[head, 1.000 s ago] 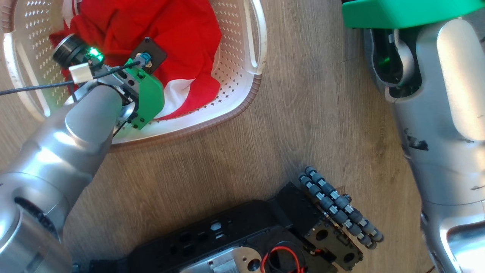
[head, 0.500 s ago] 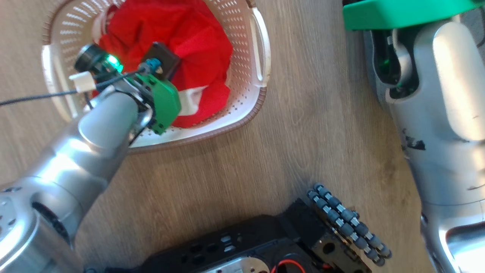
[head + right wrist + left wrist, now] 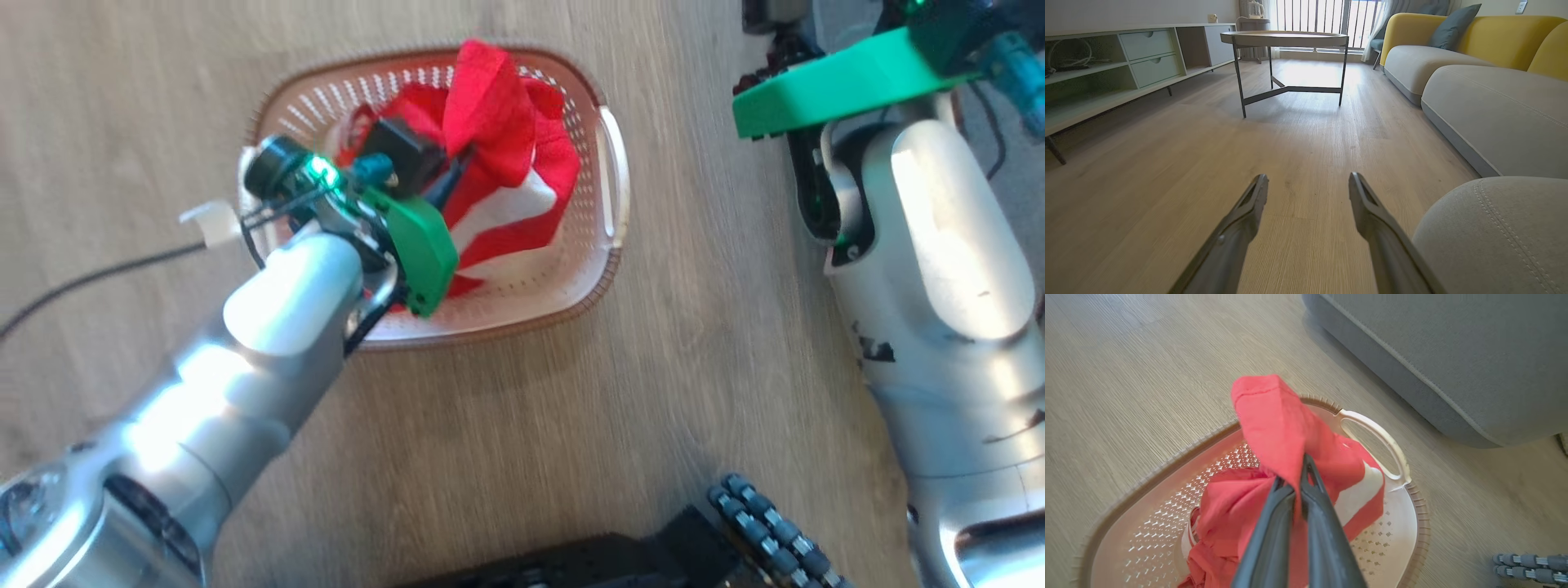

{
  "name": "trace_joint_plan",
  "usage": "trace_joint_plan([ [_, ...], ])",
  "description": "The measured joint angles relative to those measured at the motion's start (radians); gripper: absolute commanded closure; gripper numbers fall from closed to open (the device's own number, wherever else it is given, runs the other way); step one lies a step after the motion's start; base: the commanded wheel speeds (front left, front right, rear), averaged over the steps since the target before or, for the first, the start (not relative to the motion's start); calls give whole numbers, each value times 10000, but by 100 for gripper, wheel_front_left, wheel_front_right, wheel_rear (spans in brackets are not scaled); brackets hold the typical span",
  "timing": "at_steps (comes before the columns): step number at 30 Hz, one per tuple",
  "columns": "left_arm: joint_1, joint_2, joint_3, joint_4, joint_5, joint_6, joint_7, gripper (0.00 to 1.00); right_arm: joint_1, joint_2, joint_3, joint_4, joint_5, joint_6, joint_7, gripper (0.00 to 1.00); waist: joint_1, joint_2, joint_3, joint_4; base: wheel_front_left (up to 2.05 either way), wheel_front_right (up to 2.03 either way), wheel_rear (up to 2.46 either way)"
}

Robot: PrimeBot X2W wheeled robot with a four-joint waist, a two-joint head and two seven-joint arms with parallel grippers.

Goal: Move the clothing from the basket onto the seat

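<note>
Where the soft red fabric garment with white stripes [image 3: 1274, 416] bunches upward, the left jaws are pinched tight on a fold, holding it above the cream perforated plastic basket with a brown rim [image 3: 1423, 526]; the rest lies inside. The basket stands on pale wood floor [image 3: 1126, 375] near the large grey upholstered seat cushion [image 3: 1453, 355]. The right jaws gape wide, empty.

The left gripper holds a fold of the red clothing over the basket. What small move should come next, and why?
Probably raise the left gripper straight up: it is shut on a fold of the clothing, yet most of the cloth lies in the basket, and the seat beside it stands higher.
</note>
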Motion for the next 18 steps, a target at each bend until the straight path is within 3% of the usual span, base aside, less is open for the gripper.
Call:
trace_joint_plan([
  [18,2540,-288,2291,-1751,1250,-2,-10,100,1725,-303,-2,767,125,0,0,0,-1,0,-3108,1045,0,0,0],
])
